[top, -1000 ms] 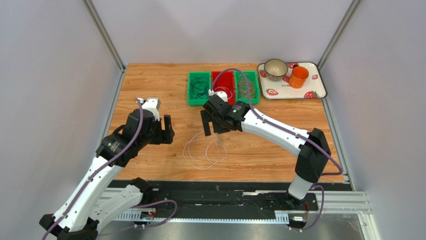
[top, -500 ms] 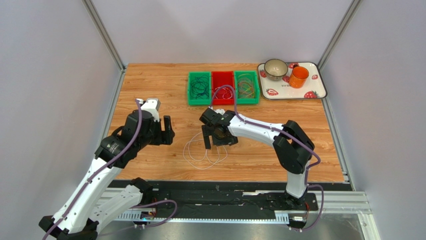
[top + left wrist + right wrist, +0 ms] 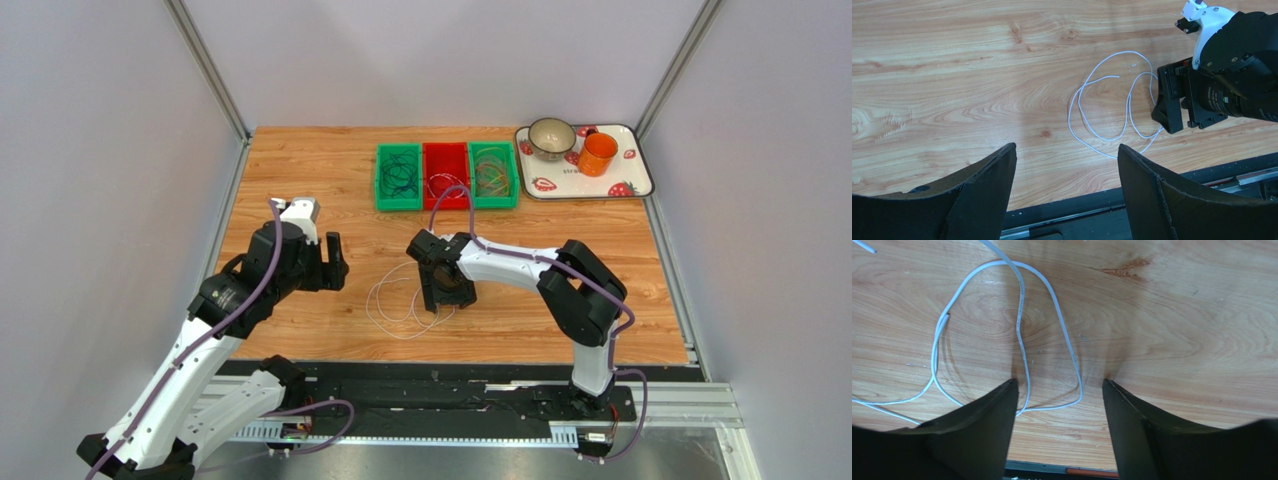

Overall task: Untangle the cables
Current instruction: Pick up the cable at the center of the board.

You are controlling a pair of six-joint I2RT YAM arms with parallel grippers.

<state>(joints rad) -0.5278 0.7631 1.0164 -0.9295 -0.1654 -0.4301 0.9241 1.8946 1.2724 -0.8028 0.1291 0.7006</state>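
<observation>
Since a second ago the right arm has drawn back from the bins toward the near edge and lowered, and its wrist now sits over the loose cable. No shift is noted in the left arm.

Left gripper [image 3: 1064, 200]: it stands at 9 o'clock of the cable and well apart from it, with fingers spread wide and nothing between them. It appears to be holding off to leave the right arm room while its camera keeps the cable in sight.

White cable [image 3: 1020, 325]: it lies flat on the wooden table [image 3: 300, 170], toward 6 o'clock of the table's centre. It forms several overlapping loops with two free ends showing, and no other cable is mixed in.

Right gripper [image 3: 1059, 425]: the fingers are parted and point down, with the tips at or just above the wood; contact cannot be confirmed. A narrow loop runs between them and nothing is held yet. The position suggests a pinch on that loop.

Bins, at 12 o'clock: the left green bin [image 3: 379, 190] holds dark cables, the red bin [image 3: 446, 146] whitish ones, and the right green bin [image 3: 514, 185] yellowish ones. They are probably where separated cables go, sorted by colour.

Tray [image 3: 625, 160], at 2 o'clock: it carries a bowl [image 3: 551, 137] and an orange cup [image 3: 598, 153], well apart from the work, and has no evident part in the task.
</observation>
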